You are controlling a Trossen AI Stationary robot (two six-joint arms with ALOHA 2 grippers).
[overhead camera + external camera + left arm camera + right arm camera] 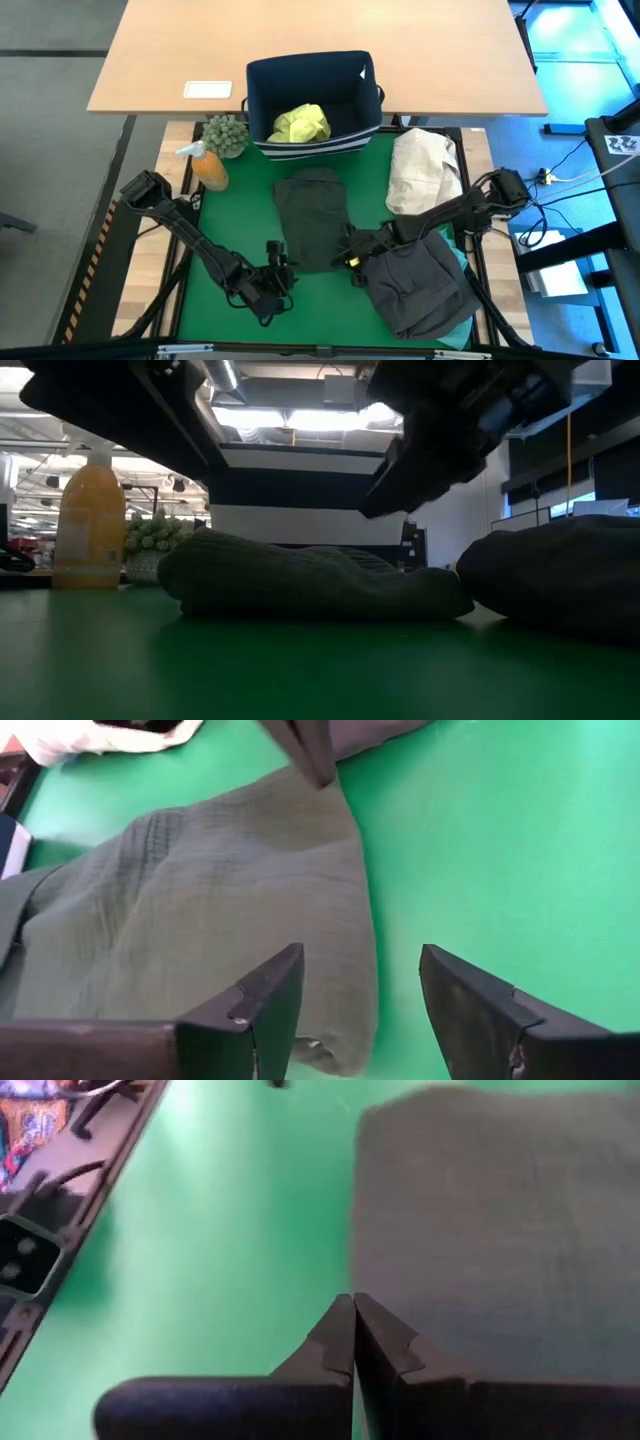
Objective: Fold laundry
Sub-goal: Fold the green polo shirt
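Surveying: scene listed from largest item to smallest.
Worktop [215, 290]: green mat; carries all garments and both arms.
Navy bin [262, 95]: far edge of mat; holds yellow-green shirt [300, 123].
Charcoal garment [420, 285]: loose heap, near right corner, over a turquoise garment [462, 335] edge.
Cream bundle [422, 170]: far right; not laundry to fold.
Olive garment [313, 215]: folded rectangle, mat centre; long axis runs from near edge toward bin.
Key relation: olive garment's near left corner lies directly ahead of left end effector [279, 275]; right end effector [350, 258] sits just beside its near right edge. Both are about equally near.
Left end effector state: fingers [262, 1010] released, spread, nothing between them; cloth corner partly beneath.
Right end effector [353, 1342] state: clenched fully, empty, at charcoal garment's edge.
Orange bottle [209, 168]: far left, beside a plant.
Writing: none legible.
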